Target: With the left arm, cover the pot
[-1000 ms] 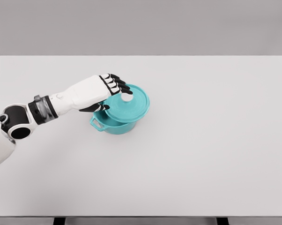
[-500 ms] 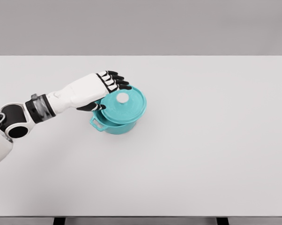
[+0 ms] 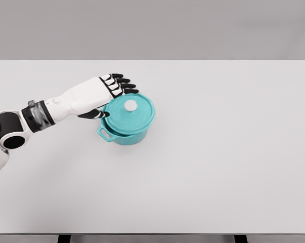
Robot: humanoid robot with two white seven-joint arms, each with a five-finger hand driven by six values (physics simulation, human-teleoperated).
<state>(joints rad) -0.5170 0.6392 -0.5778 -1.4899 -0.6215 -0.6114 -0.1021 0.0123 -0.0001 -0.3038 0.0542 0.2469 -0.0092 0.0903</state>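
On the white table, left of its middle, stands a teal pot with a small loop handle sticking out on its near-left side. A teal lid rests on top of the pot, covering its mouth, with a round white knob at the lid's centre; the lid looks slightly shifted toward the right and far side, though how squarely it sits on the rim cannot be told from this angle. The left hand reaches in from the lower left, its white forearm running back to a black and grey wrist joint near the picture's left edge. The hand sits just beside the lid's far-left edge, its black-tipped fingers spread loosely and extended over that edge, holding nothing. The thumb points down along the pot's left side, close to the lid's rim. The knob lies clear of the fingers.
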